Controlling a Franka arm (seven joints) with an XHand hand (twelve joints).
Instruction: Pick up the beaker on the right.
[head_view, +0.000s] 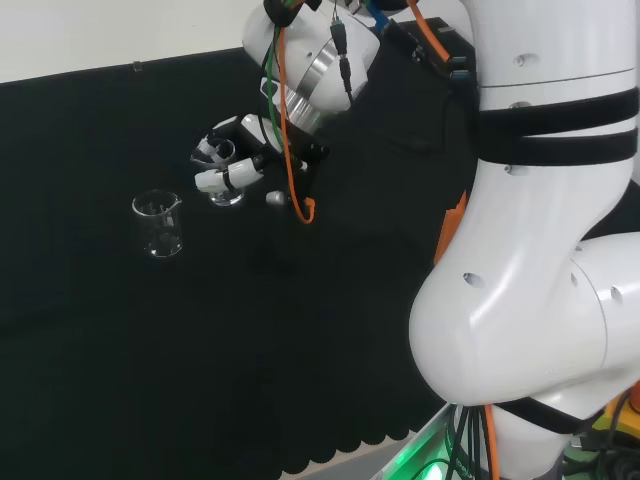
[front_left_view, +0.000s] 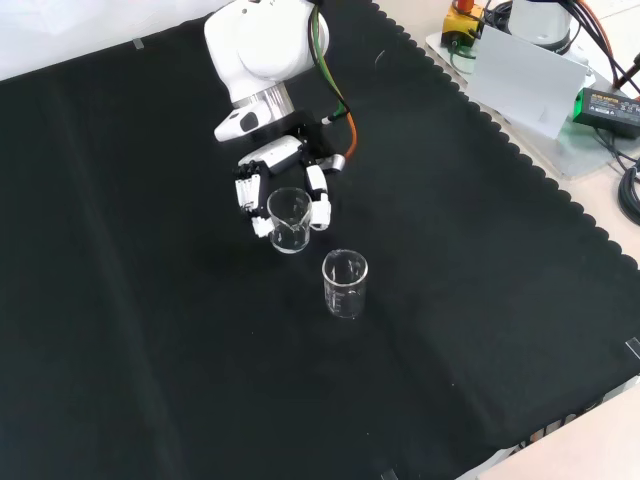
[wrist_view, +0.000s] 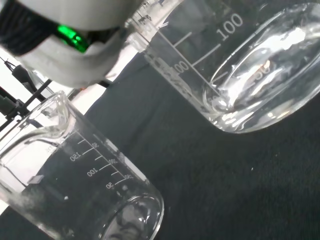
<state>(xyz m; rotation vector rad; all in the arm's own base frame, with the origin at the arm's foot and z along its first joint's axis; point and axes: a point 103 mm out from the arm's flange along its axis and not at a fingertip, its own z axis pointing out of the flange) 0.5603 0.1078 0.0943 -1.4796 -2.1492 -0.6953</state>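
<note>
One of two clear glass beakers stands on the matte black cloth (front_left_view: 150, 300), whose near edge is scalloped. The hand (front_left_view: 285, 185), white shells over black parts, has its fingers (front_left_view: 319, 200) curled round the raised beaker (front_left_view: 289, 220), which appears higher in the front view and to the right in the head view. The other beaker (front_left_view: 345, 284) stands free just beside it, upright, with a pouring lip. In the wrist view both cylinders show white graduation lines and rounded bases; the print is left unread.
</note>
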